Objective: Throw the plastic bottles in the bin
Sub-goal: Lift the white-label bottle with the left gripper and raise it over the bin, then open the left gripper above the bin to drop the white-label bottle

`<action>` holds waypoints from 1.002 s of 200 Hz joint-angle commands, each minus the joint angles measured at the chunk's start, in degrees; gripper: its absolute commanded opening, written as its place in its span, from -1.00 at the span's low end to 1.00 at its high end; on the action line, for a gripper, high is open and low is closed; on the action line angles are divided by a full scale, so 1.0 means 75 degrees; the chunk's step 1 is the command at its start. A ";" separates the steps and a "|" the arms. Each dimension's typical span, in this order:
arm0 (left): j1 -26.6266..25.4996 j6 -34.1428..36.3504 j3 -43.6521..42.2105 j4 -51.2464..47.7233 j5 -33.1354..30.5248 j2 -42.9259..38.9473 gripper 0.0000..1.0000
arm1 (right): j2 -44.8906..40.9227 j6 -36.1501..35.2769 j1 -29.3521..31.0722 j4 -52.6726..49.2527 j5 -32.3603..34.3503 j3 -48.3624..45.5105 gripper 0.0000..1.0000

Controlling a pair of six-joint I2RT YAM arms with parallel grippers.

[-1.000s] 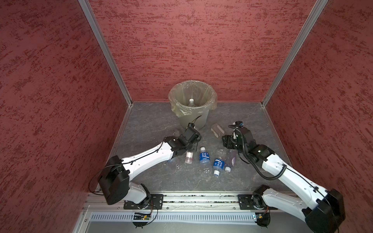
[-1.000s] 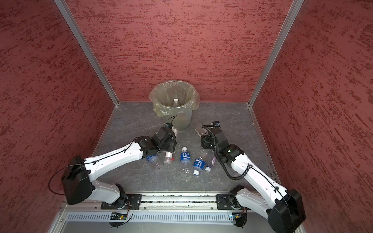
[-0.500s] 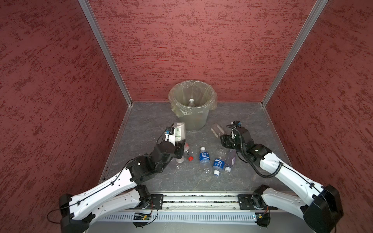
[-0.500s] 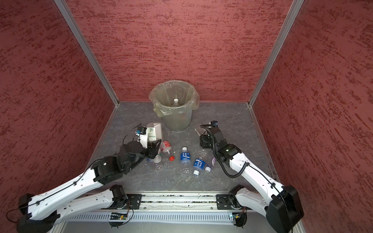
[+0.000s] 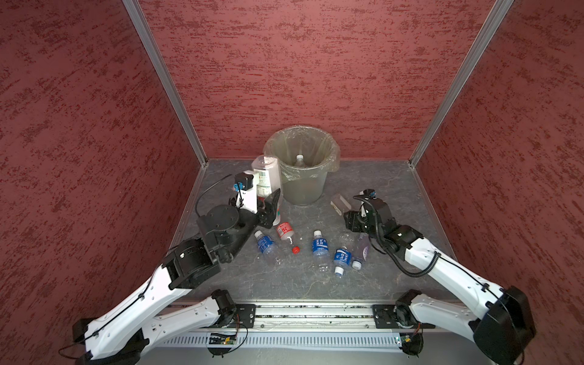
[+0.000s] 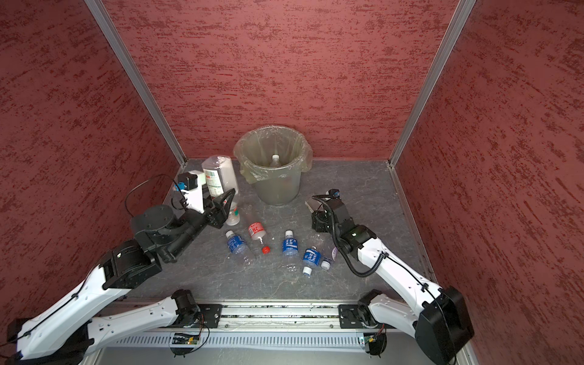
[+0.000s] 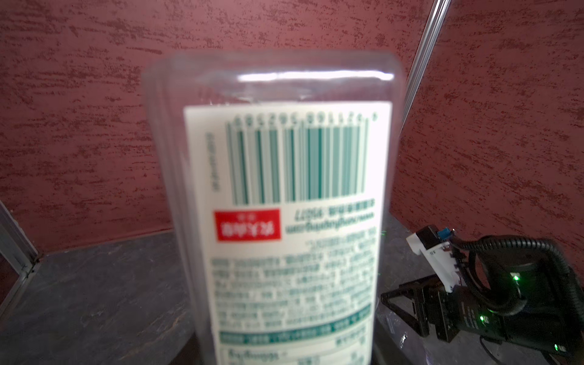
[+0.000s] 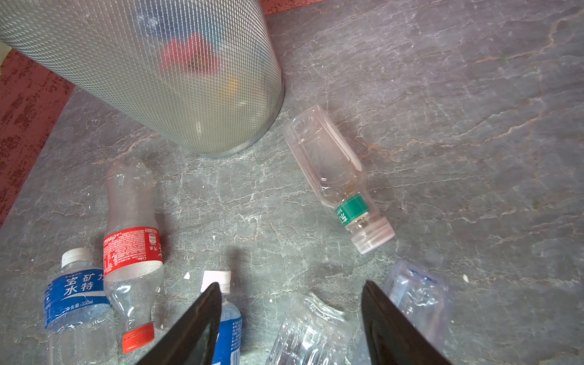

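Tabletop (image 5: pixel 363 278) is carrying the bin (image 5: pixel 303 192), a capped bottle (image 5: pixel 299 158) already sitting inside. Left end effector (image 5: pixel 263 202) is gripping the big white-label bottle (image 5: pixel 267 173), raised just beside the bin's rim. The carry step is seemingly running, calling next for a shift over the opening and a release. Right end effector (image 8: pixel 289 287), jaws apart and empty, is hovering over a crushed clear bottle (image 8: pixel 311 328) among the loose bottles (image 5: pixel 320 246).
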 commanded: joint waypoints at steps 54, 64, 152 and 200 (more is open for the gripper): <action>0.3692 -0.0761 0.4844 0.1014 0.5065 0.5612 0.99 | -0.0024 0.0272 -0.0024 0.0250 -0.0182 0.0101 0.42; 0.3826 -0.0794 0.5252 0.1032 0.5031 0.6168 0.99 | -0.0109 0.0327 -0.0024 0.0218 -0.0145 0.0082 0.42; 0.3985 -0.0849 0.3745 0.1444 0.4681 0.4628 0.99 | -0.0468 0.0304 -0.0016 0.0119 -0.0065 -0.0165 0.51; 0.3990 -0.0880 0.3146 0.1220 0.4616 0.4094 0.99 | -0.0167 0.0133 -0.0022 0.0164 -0.0058 0.0090 0.70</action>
